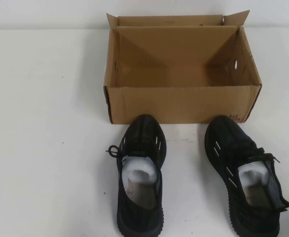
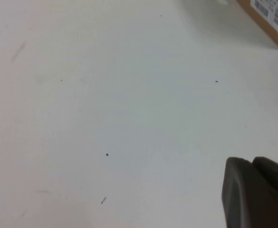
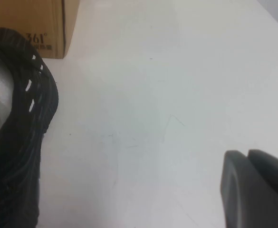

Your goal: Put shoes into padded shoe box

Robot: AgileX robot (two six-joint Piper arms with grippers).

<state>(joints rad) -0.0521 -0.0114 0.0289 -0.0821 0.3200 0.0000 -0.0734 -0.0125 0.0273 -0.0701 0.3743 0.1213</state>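
High view first: the padded shoe box (image 1: 184, 69) sits toward the far side of the white table (image 1: 45, 123), open at the top with its flaps standing upright, and its brown inside holds nothing that shows. A patch of small dark print (image 1: 234, 117) marks its front wall near the right corner. Two black shoes stand on the table just in front of the box, toes pointing at it and close to its front wall, though whether they touch it I cannot tell. The left shoe (image 1: 140, 173) lies before the left half of the box, the right shoe (image 1: 243, 173) before its right corner, with bare table between them. Each has short white dashes on its sides and white paper stuffing in its opening; a black lace loop sticks out from the left one on its left side. Neither arm shows in this view

Left wrist view: the left claw (image 2: 257, 192) appears only as a dark edge over bare table, away from both shoes, with a corner of the box (image 2: 269, 19) bearing a white label in the far part of the picture. Whether its fingers are apart or together cannot be told

Right wrist view: the right claw (image 3: 255, 187) is likewise just a dark edge above the table, apart from the right shoe (image 3: 20, 142), which sits beside the printed box corner (image 3: 34, 28). Its fingers' state cannot be told either
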